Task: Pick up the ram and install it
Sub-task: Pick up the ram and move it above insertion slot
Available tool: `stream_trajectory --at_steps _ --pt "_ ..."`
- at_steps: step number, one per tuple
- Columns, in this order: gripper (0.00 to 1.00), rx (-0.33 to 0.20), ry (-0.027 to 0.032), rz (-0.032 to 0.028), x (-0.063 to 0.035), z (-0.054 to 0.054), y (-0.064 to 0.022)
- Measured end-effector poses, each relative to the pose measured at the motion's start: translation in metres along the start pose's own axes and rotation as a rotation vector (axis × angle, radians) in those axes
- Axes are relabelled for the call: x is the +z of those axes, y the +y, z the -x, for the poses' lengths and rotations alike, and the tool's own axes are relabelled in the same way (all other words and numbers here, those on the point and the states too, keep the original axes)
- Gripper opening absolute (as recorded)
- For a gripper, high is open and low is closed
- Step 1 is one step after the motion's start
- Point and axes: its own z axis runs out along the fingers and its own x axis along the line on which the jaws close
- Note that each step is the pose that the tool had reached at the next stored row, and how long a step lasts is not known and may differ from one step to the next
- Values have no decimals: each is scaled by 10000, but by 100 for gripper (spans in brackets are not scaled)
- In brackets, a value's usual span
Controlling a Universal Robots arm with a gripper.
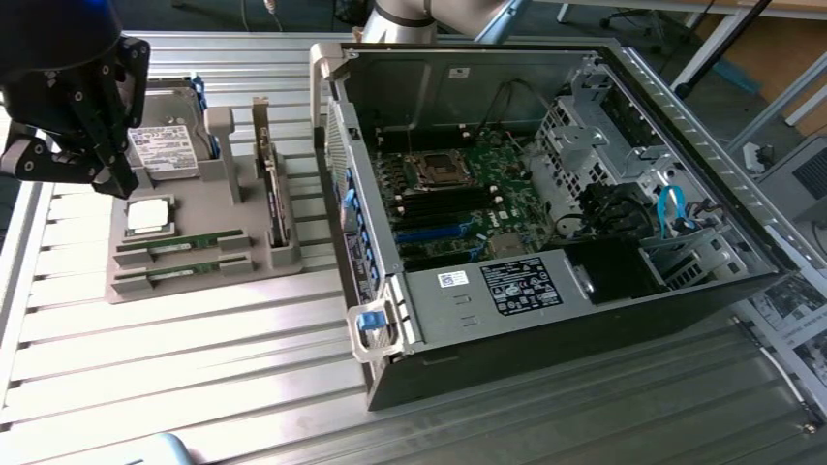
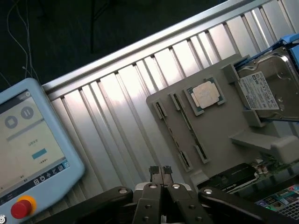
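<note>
The jaws are pressed together with nothing between them, the two black fingertips touching. In the wrist view they hang above the bare ribbed metal desk, just beside the grey holder and clear of everything on it. In the exterior view they hang at the far left of the scene, over the holder's left edge and next to the hard drive.

The ram is not in the jaws. It stands on edge in a slot along the holder's near side, a thin green stick running left to right. A second stick stands in a parallel slot just nearer. Both are well apart from the fingertips.

Just beyond the ram, a square silver processor chip lies flat in its own recess. Farther back is the silver hard drive with its white label, resting in a blue bracket. Along the holder's right side an upright card stands on edge.

To the right of the holder, the open computer case lies on its side on the desk. The green motherboard faces up, and a processor socket sits near its far end. A blue cable loops by the drive cage at the right.

A light blue control tablet with a red button rests at the desk's edge, away from the holder.
</note>
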Motion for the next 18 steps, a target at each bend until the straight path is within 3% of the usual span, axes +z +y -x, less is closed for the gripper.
stream_trajectory --at_steps 18 --pt "11 -948 38 -5 0 0 0"
